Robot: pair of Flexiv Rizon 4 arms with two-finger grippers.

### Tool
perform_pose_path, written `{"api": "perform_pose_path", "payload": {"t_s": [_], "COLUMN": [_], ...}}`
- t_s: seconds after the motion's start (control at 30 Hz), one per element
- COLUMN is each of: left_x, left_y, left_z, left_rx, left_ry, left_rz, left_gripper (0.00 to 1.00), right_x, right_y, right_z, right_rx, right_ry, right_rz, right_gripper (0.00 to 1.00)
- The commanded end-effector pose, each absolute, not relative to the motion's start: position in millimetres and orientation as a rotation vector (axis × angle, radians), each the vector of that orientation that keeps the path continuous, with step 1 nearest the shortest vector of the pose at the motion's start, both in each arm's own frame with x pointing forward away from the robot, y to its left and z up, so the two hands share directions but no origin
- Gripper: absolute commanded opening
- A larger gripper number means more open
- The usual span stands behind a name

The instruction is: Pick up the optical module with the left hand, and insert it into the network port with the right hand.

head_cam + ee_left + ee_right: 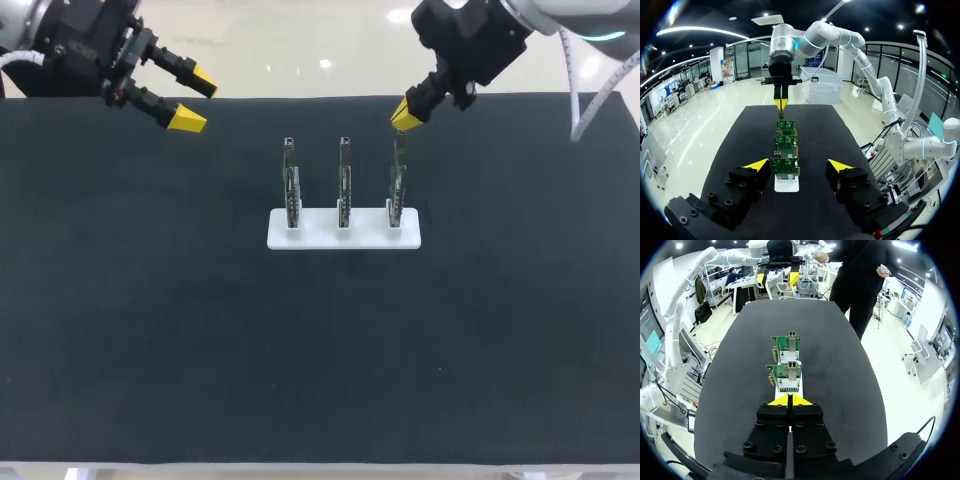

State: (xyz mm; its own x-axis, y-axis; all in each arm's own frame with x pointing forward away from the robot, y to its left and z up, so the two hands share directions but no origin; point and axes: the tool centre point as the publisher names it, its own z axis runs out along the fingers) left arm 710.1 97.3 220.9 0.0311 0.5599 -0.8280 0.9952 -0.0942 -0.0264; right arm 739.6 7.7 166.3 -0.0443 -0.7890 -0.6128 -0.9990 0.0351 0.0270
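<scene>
Three upright green circuit boards (pixel 343 185) in white plastic stand (pixel 315 240), black tablecloth (pixel 150 330), left gripper (pixel 195 100) spread wide, right gripper (pixel 405 115) pressed together just above rightmost board

Three green network cards (pixel 343 185) are standing upright, side by side, in a white holder (pixel 318 236) mid-worktop (pixel 150 300), metal ports uppermost.

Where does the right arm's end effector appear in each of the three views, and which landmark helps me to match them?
Head view: the right end effector is just above the rightmost board.
Left wrist view: it hangs beyond the far end of the row of boards.
Right wrist view: it is the view's own, yellow tips together, two boards ahead.
Shared landmark: the white holder carrying the boards.
</scene>
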Motion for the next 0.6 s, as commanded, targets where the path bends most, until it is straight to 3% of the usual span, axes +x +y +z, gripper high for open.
{"api": "perform_pose_path", "payload": {"t_s": [0.03,0.6], "left_x": [711,711], "left_y": [97,97], "left_z": [221,221], "left_rx": [1.72,1.72], "left_ry": [1.587,1.587], "left_rz": [-0.938,-0.938], "left_gripper": [1.0,1.0], "right_x": [739,740], "right_y": [9,11], "right_z": [159,144], "right_rx": [-1.798,-1.803], "right_ry": [1.878,1.872], "right_rz": [0.645,0.663], "right_gripper": [0.0,0.0]}}
